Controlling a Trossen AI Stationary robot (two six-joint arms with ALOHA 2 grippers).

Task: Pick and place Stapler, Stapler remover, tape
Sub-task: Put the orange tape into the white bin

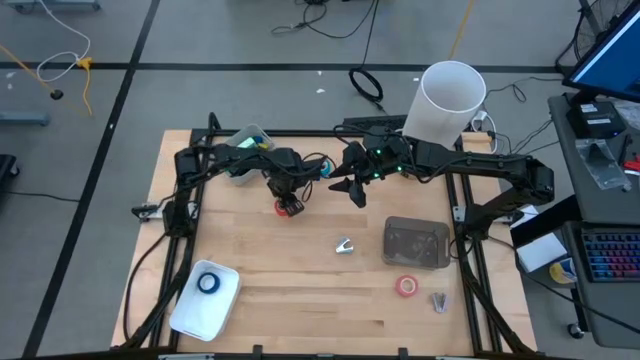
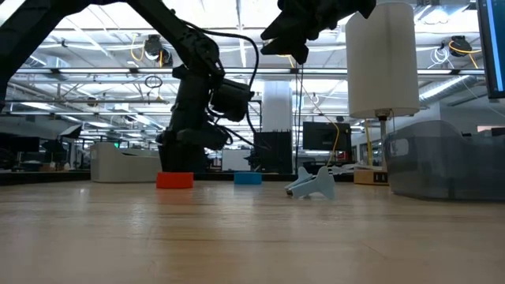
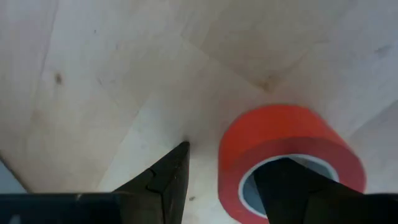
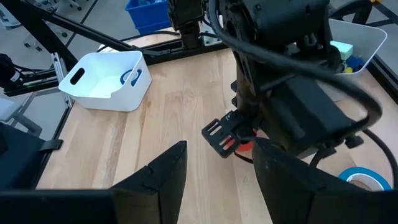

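Left gripper (image 1: 289, 206) sits low on the counter (image 1: 300, 290), 1 finger inside a red tape roll (image 3: 287, 155), not clamped. Right gripper (image 1: 357, 190) hovers, fingers apart, empty.

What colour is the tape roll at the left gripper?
Red, with a pale inner core; the tape roll shows best in the left wrist view.

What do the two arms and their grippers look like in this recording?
Both arms are matte black, built from slim tubular links with bulkier joint housings and loose black cables looped alongside. The left gripper and right gripper each end in two dark wedge-shaped fingers. Small green lights glow near the right arm's wrist.
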